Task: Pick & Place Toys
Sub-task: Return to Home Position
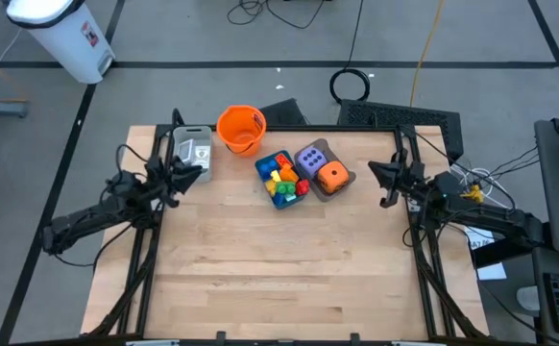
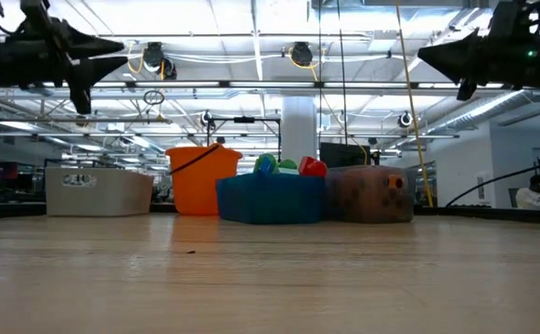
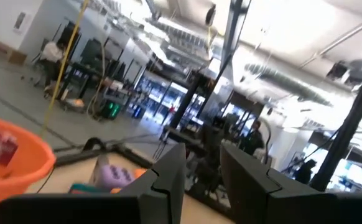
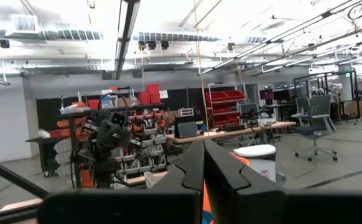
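We judge the orange die (image 1: 332,177) light and soft, best pinched across flat faces; left hand (image 1: 199,173) parted, right hand (image 1: 373,172) closed.

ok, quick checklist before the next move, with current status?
1. Left jaws empty: ok. Apart, nothing between them, high beside the grey bin.
2. Right jaws empty: ok. Closed on nothing, high at the table's right edge.
3. No loose toys on the table: ok, none seen from above.
4. Orange die and purple die binned: ok, together in one tray.
5. Bricks inside the blue bin: ok, heaped above its rim.
6. Home pose reached: cannot tell.
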Action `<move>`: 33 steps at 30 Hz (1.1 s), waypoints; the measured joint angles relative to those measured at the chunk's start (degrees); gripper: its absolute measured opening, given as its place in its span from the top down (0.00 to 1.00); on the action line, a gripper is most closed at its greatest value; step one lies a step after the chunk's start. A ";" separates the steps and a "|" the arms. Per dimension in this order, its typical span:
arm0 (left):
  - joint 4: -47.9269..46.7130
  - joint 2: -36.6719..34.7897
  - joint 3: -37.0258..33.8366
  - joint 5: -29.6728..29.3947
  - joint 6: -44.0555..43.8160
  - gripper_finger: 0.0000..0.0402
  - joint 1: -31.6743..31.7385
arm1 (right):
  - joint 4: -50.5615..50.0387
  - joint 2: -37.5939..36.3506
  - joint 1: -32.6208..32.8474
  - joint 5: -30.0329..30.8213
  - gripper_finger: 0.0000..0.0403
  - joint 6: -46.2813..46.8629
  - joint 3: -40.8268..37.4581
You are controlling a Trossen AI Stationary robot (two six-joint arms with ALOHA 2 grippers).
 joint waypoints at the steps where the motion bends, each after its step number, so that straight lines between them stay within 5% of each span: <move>1: -0.72 0.03 -0.03 0.02 0.23 0.74 0.00 | -0.25 0.00 0.00 0.02 0.99 0.00 0.00; 15: -16.26 0.02 -0.04 0.56 8.69 0.74 -0.01 | -2.53 0.00 0.00 0.02 0.99 -1.51 -0.07; 33: -16.91 0.01 -0.02 0.50 11.94 0.74 -0.01 | -2.53 0.00 0.00 0.02 0.99 -1.49 -0.09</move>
